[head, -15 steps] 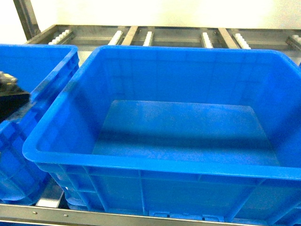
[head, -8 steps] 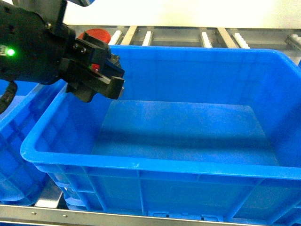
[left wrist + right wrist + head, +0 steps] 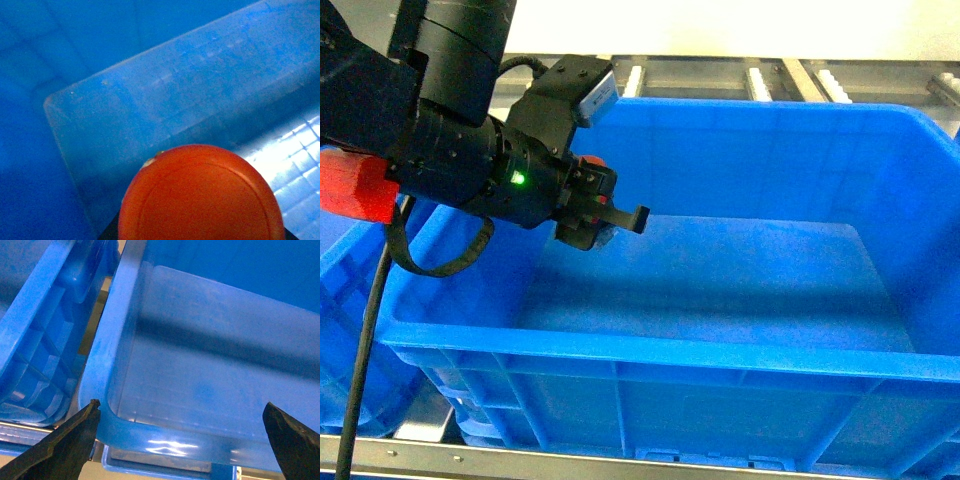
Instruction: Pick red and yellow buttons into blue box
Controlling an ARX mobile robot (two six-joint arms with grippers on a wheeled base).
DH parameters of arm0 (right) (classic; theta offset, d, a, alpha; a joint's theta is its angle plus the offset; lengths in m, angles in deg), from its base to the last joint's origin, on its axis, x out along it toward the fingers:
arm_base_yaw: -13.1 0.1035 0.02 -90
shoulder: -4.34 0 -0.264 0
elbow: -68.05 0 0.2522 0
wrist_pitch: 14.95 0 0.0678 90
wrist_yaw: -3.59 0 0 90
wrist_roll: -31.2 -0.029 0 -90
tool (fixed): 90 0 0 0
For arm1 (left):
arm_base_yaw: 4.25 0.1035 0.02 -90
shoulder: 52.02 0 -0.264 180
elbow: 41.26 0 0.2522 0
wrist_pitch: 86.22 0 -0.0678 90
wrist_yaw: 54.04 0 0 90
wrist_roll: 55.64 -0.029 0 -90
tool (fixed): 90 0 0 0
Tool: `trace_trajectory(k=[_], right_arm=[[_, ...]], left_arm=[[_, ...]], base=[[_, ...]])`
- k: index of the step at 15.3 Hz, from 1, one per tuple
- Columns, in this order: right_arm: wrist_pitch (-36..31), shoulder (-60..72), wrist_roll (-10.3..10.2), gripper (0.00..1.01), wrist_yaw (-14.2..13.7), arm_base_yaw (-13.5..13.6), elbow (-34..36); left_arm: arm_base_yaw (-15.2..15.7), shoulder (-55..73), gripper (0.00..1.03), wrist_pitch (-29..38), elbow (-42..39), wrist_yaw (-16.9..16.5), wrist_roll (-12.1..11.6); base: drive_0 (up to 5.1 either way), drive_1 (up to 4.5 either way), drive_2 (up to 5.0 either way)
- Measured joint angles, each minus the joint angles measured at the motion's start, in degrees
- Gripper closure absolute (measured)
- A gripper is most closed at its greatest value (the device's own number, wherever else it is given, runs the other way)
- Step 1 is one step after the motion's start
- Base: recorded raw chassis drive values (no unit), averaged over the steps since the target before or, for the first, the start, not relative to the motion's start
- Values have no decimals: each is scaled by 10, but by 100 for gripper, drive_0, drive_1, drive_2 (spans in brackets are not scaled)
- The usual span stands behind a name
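The left hand (image 3: 605, 215) hung inside the blue box (image 3: 650, 350), clenched on the red button (image 3: 200, 195). The right hand (image 3: 180, 435) was spread wide, carrying nothing. Release looked due next.

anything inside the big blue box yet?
The blue box shows a bare floor; no buttons lie on it. The left gripper hangs inside its left end, shut on the red button. The arm hides that corner.

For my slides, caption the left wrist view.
Red button held by the left gripper above the blue box floor.
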Motion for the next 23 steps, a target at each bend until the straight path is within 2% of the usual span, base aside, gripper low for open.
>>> trace_trajectory(k=[1,3,5,6,7,10,12,15,16,19,21,23], right_arm=[[0,0,0,3,0,0,0],[0,0,0,3,0,0,0],[0,0,0,3,0,0,0],[0,0,0,3,0,0,0],[0,0,0,3,0,0,0],[0,0,0,3,0,0,0],[0,0,0,3,1,0,0],[0,0,0,3,1,0,0],[0,0,0,3,1,0,0],[0,0,0,3,0,0,0],[0,0,0,3,0,0,0],[0,0,0,3,1,0,0]], left_arm=[[1,6,69,7,2,10,0],[2,6,49,10,2,10,0],[0,6,22,10,2,6,0],[-2,6,15,10,2,5,0],[-7,-2,4,38,-9,14,-10],[-14,-98,5,67,-95,32,-55],[-21,-199,5,90,-148,45,-99],[-42,-296,5,117,-238,92,-152],[-49,-330,5,119,-259,103,-162],[-52,-412,5,131,-310,128,-171],[-52,-455,5,144,-354,161,-173],[-52,-455,5,146,-354,162,-174]], base=[[0,0,0],[0,0,0],[0,0,0],[0,0,0],[0,0,0],[0,0,0],[0,0,0],[0,0,0],[0,0,0],[0,0,0],[0,0,0],[0,0,0]])
